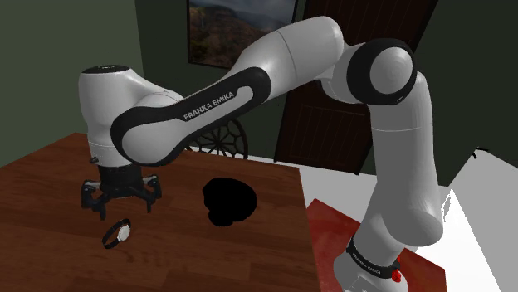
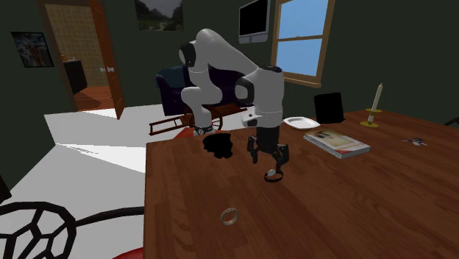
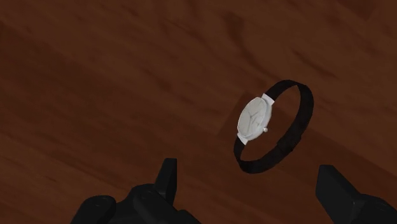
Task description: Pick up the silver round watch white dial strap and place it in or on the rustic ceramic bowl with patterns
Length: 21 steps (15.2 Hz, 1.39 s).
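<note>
The watch (image 3: 252, 119) stands on edge on the worktop (image 1: 50, 178), strap looped, white face sideways. The black bowl (image 1: 230, 201) sits nearby, inside too dark to see. Jaws spread wide.

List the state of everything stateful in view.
Silver round white-dial watch, black strap: on the brown wooden table, strap looped closed, not held.
Black two-finger tool: open, empty, over the watch.
Bowl drawn plain black: on the table, watch not in it.
Orange-brown door: open.
White candle: upright in its holder.
</note>
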Each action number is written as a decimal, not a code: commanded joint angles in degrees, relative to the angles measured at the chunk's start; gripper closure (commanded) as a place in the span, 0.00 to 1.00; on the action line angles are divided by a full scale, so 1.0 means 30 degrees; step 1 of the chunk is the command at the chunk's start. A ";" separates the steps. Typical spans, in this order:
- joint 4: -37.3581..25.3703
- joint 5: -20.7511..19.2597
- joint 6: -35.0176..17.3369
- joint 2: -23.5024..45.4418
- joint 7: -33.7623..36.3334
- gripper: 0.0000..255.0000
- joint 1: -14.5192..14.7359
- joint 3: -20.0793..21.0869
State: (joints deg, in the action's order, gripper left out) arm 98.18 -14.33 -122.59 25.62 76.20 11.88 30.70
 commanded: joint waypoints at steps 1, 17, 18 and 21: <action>0.0117 -0.0164 -0.0363 0.0263 0.0104 0.00 0.0069 -0.0093; 0.0294 -0.0383 -0.0850 0.0612 0.0239 1.00 0.0163 -0.0218; 0.0294 -0.0383 -0.0850 0.0612 0.0239 1.00 0.0163 -0.0218; 0.0294 -0.0383 -0.0850 0.0612 0.0239 1.00 0.0163 -0.0218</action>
State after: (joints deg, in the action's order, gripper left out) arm 99.06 -15.48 -125.14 27.45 76.91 12.36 30.04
